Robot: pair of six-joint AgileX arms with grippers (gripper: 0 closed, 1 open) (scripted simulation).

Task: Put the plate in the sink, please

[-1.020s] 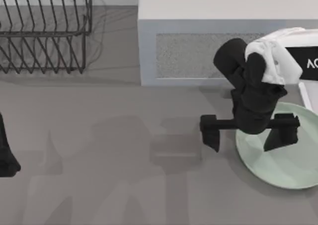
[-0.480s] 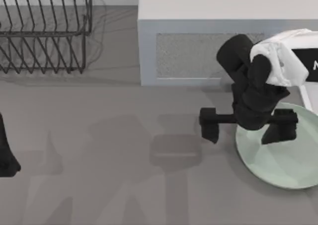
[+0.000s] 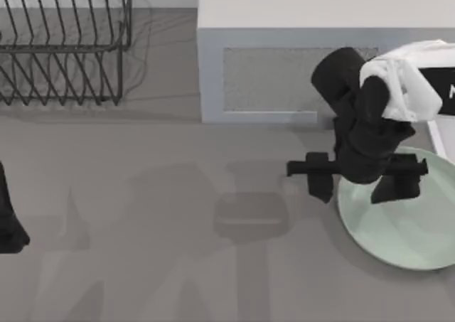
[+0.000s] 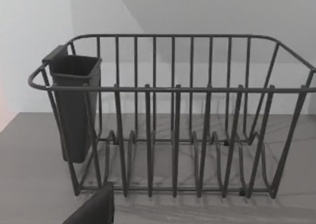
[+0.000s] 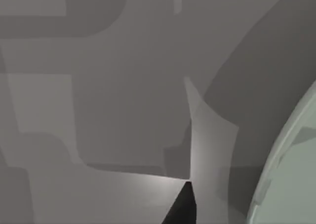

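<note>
The pale mint-green plate (image 3: pixel 409 229) lies flat on the grey table at the right, partly cut off by the top view's right edge. My right gripper (image 3: pixel 359 185) hangs over the plate's left rim, open. One of its fingers (image 3: pixel 320 185) is just outside the rim and the other is above the plate's surface. In the right wrist view the plate's rim (image 5: pixel 296 174) curves along one side, with a dark fingertip (image 5: pixel 182 206) close to it. A thin straight white rim, the sink (image 3: pixel 436 136), shows behind the plate at the far right.
A white microwave box (image 3: pixel 313 45) stands directly behind my right arm. A black wire dish rack (image 3: pixel 64 45) with a dark cutlery cup (image 4: pixel 74 105) sits at the back left. My left arm (image 3: pixel 8 222) is parked at the left edge.
The right gripper's finger outside the plate has slid in toward the rim, narrowing the gap between the fingers. The plate and the left arm have not moved.
</note>
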